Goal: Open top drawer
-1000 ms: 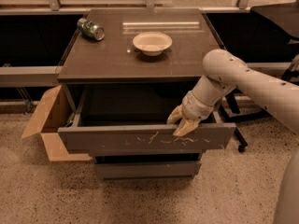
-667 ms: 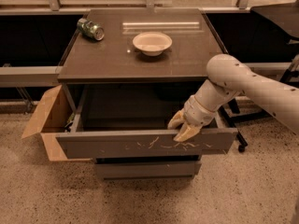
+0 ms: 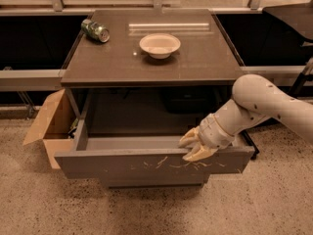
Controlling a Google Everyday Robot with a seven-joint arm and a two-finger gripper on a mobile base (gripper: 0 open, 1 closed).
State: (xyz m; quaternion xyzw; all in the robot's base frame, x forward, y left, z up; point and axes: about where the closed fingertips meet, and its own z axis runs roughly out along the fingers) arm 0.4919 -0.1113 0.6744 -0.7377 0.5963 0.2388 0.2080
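Note:
The top drawer (image 3: 122, 164) is a wide dark grey-brown handle-less drawer with whitish squiggly scratches right of centre. It stands pulled far out of the cabinet, and a black object lies inside (image 3: 132, 142) at the back right. My gripper (image 3: 191, 146) comes in from the right on a white arm. Its cream fingers (image 3: 198, 153) hook over the top edge of the drawer front, right of centre, just above the scratches.
The cabinet top (image 3: 195, 58) holds a cream bowl (image 3: 159, 45) and a green can (image 3: 95, 31) lying on its side at the back left. An open cardboard box (image 3: 49, 124) stands on the floor left of the cabinet. A lower drawer front (image 3: 151, 184) shows under the open one.
The drawer has slid farther out toward the camera, with my gripper moving along on its front edge.

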